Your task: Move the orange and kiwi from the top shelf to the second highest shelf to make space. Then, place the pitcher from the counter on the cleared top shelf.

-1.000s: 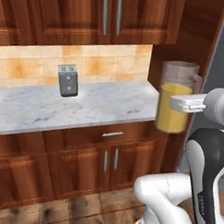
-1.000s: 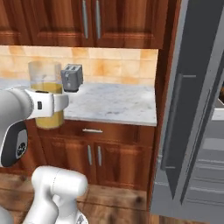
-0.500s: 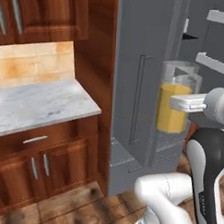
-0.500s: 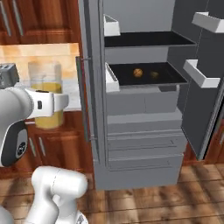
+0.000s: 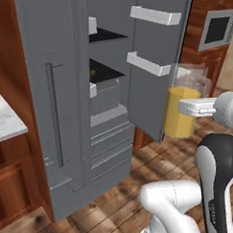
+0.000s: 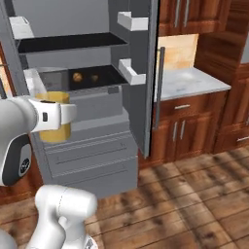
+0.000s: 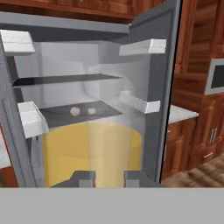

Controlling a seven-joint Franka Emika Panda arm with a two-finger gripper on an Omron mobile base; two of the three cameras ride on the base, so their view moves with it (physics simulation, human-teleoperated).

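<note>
My gripper [image 5: 194, 107] is shut on the pitcher [image 5: 182, 111], a clear cylinder with yellow-orange liquid, held upright in the air before the open fridge. In the right base view the gripper [image 6: 59, 115] clamps the pitcher [image 6: 52, 117] at the left. The hand view looks through the pitcher [image 7: 92, 153], with the gripper [image 7: 109, 177] at its base. The top shelf [image 6: 73, 43] is a bare black board. On the second highest shelf [image 6: 104, 78] lie the orange [image 6: 77, 76] and the kiwi [image 6: 94, 77] side by side. Part of the counter [image 6: 189, 82] lies right of the fridge.
Both fridge doors stand open, with white door bins [image 6: 132, 22] on the right door and more bins [image 5: 155, 15] facing the shelves. Grey drawers [image 6: 87, 151] sit under the shelves. Wooden cabinets [image 6: 194, 126] and a wall oven [image 5: 216, 29] flank the fridge.
The base has swung from the counter and toaster round to the open fridge, so the whole scene shifted. The pitcher stays in the gripper at the same height.
</note>
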